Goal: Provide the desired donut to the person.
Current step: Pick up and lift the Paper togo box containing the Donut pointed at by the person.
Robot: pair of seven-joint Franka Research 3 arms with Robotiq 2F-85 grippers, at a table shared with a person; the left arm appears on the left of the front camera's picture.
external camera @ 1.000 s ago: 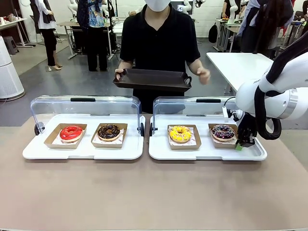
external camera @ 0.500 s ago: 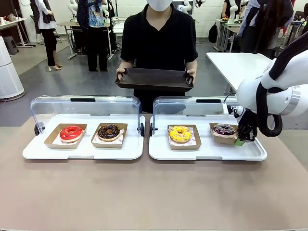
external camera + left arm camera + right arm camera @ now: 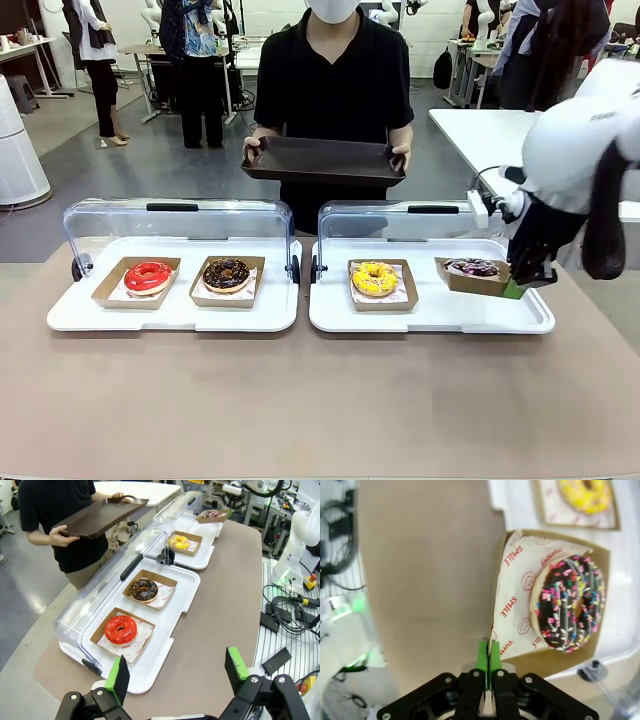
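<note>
Moved: the box [image 3: 470, 281] with the sprinkle donut [image 3: 471, 267] lay flat on the right white tray [image 3: 430, 316] one second ago; now it is lifted off it. The right arm is also higher than before.
Sprinkle donut: dark glaze with coloured sprinkles, lying on printed paper inside the open cardboard box.
Box: in the air just above the right end of the right white tray, a little tilted. It appears clear of the tray surface.
Right gripper [image 3: 516, 288]: closed on the right wall of the box; in the wrist view the green pads [image 3: 481, 656] are pressed together with the card edge and paper between them.
Person [image 3: 332, 70]: stands at the far side of the table [image 3: 300, 400] and holds a dark tray [image 3: 325, 160] by its two ends, in front of the body, behind the gap between the two white trays.
Yellow donut [image 3: 375, 277]: in its own box on the left part of the right white tray, near the lifted box but apart from it.
Left white tray [image 3: 170, 316]: carries a red donut [image 3: 148, 276] and a chocolate donut [image 3: 227, 273], each in a box, side by side.
Covers [image 3: 180, 218]: both clear covers are tipped back at the far side of the white trays.
Left gripper [image 3: 177, 667]: fingers wide apart, holding nothing, above the table near the end of the tray with the red donut.
</note>
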